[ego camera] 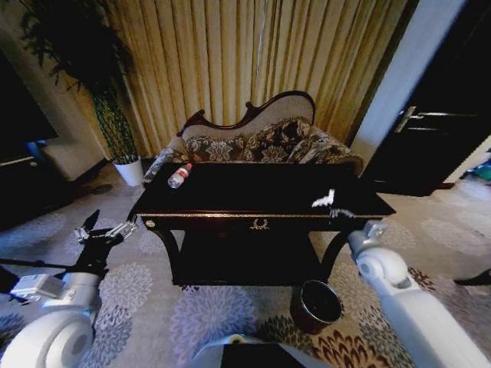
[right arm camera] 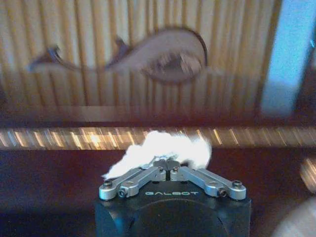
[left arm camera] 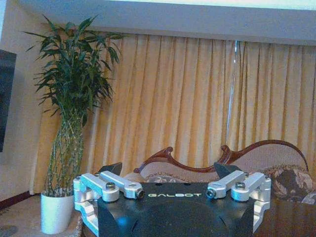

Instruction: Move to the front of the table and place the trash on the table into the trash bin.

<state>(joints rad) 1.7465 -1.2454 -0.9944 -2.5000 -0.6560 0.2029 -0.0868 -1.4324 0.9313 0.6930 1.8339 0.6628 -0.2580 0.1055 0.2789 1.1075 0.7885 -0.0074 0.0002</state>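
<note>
The right gripper (ego camera: 335,205) sits at the front right edge of the long, near-black glossy table with gold trim (ego camera: 261,201), and its fingers are pinched tight on a crumpled white paper scrap (ego camera: 324,199). From the right wrist view the grip is clear: the two silver fingers (right arm camera: 148,174) meet in the middle, with the white wad (right arm camera: 168,148) bulging out just beyond them, in front of the table's gold-trimmed edge (right arm camera: 74,138).

Over on the far left corner of the tabletop, a small clear plastic bottle with a red label (ego camera: 179,175) lies on its side, well apart from the paper.

Down on the patterned carpet, the small round reddish-brown bin with a black inside (ego camera: 315,305) stands just in front of the table's right leg, below and near the right arm.

The left gripper (ego camera: 107,232) hangs out to the left of the table, off its front left corner, with nothing in it; in the left wrist view its fingers (left arm camera: 109,183) are spread wide apart. Behind the table stands a carved sofa with floral upholstery (ego camera: 261,138), and a tall green plant in a white pot (ego camera: 129,170) stands at the left.
</note>
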